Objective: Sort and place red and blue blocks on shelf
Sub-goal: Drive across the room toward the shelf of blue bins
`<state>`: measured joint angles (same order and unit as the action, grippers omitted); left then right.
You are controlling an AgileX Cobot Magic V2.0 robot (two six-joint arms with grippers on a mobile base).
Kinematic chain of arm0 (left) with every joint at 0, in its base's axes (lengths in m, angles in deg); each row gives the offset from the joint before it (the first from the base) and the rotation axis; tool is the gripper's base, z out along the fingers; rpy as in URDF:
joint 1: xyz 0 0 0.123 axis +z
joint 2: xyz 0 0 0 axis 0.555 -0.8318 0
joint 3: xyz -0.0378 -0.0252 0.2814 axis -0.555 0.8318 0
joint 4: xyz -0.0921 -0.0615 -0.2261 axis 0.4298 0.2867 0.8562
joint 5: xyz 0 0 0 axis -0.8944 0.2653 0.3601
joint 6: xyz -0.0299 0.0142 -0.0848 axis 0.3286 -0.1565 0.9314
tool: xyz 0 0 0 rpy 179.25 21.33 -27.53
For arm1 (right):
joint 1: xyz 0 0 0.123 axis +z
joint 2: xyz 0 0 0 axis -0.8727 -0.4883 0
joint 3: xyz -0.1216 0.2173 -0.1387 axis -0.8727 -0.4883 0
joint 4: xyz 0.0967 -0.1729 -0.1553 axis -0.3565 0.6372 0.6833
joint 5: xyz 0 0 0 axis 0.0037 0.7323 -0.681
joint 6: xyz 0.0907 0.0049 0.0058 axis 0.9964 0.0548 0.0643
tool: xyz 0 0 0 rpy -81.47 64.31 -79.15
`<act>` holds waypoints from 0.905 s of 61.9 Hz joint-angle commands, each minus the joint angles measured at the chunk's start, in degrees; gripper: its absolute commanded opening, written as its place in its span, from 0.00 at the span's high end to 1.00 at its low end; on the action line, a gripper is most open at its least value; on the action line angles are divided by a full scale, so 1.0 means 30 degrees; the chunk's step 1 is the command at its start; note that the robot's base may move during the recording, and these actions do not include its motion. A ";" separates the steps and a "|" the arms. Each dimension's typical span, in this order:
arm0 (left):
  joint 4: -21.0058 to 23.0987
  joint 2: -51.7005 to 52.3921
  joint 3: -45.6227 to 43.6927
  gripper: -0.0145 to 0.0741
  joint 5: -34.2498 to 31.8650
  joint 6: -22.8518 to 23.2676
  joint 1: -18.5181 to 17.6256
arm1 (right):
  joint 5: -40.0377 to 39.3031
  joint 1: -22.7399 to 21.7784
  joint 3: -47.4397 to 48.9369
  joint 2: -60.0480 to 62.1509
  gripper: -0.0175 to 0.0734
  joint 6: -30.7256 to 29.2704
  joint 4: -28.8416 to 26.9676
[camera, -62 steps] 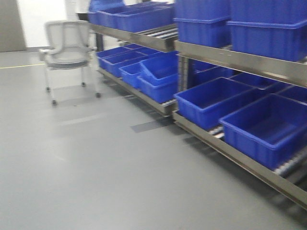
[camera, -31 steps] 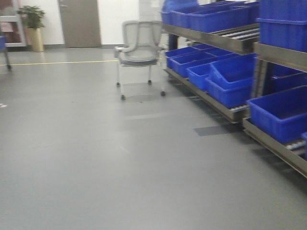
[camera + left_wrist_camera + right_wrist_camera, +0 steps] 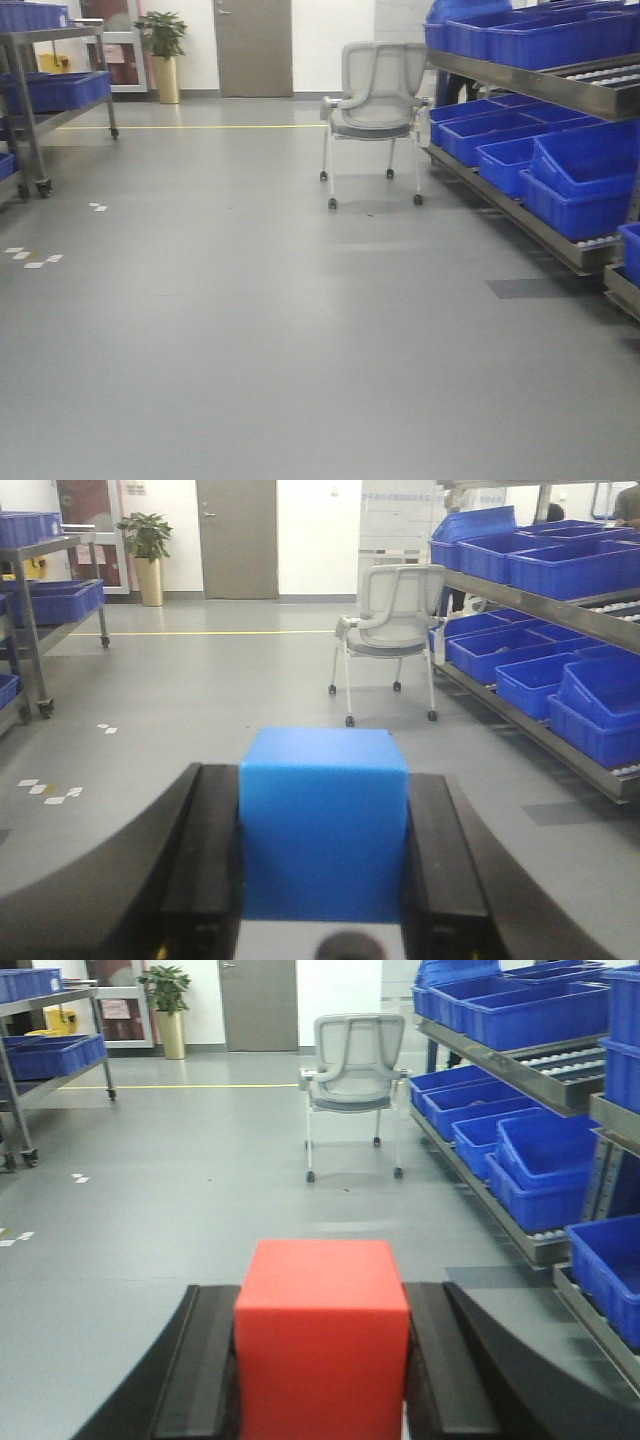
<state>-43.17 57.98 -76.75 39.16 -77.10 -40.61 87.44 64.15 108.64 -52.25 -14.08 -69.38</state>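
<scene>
My left gripper (image 3: 322,850) is shut on the blue block (image 3: 323,820), which fills the gap between the black fingers (image 3: 205,860). My right gripper (image 3: 322,1345) is shut on the red block (image 3: 322,1335), held the same way. Both blocks are carried above the grey floor. The shelf (image 3: 545,85), a steel rack with roller tracks and large blue bins (image 3: 575,175), stands along the right side in the front view. It also shows in the left wrist view (image 3: 560,605) and the right wrist view (image 3: 520,1060). No gripper shows in the front view.
A grey mesh office chair (image 3: 373,105) on castors stands beside the shelf's far end. A steel cart with blue bins (image 3: 45,95) is at the left. A potted plant (image 3: 162,50) and a door (image 3: 252,45) are at the back wall. White tape marks (image 3: 30,258) lie on the floor.
The front view has swung left: the shelf and bins slid toward the right edge, the chair moved from left to centre-right, and the door, plant and left cart came into view.
</scene>
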 commanded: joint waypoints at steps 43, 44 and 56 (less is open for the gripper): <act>0.0021 -0.0215 -0.0571 0.70 -0.1756 0.0037 0.0032 | -0.1773 -0.0147 0.0538 -0.0182 0.75 -0.0167 0.0176; 0.0021 -0.0215 -0.0571 0.70 -0.1756 0.0037 0.0032 | -0.1773 -0.0147 0.0538 -0.0182 0.75 -0.0167 0.0176; 0.0021 -0.0215 -0.0571 0.70 -0.1756 0.0037 0.0032 | -0.1773 -0.0147 0.0538 -0.0182 0.75 -0.0167 0.0176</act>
<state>-43.17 57.98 -76.75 39.16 -77.10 -40.61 87.44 64.15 108.64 -52.25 -14.08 -69.38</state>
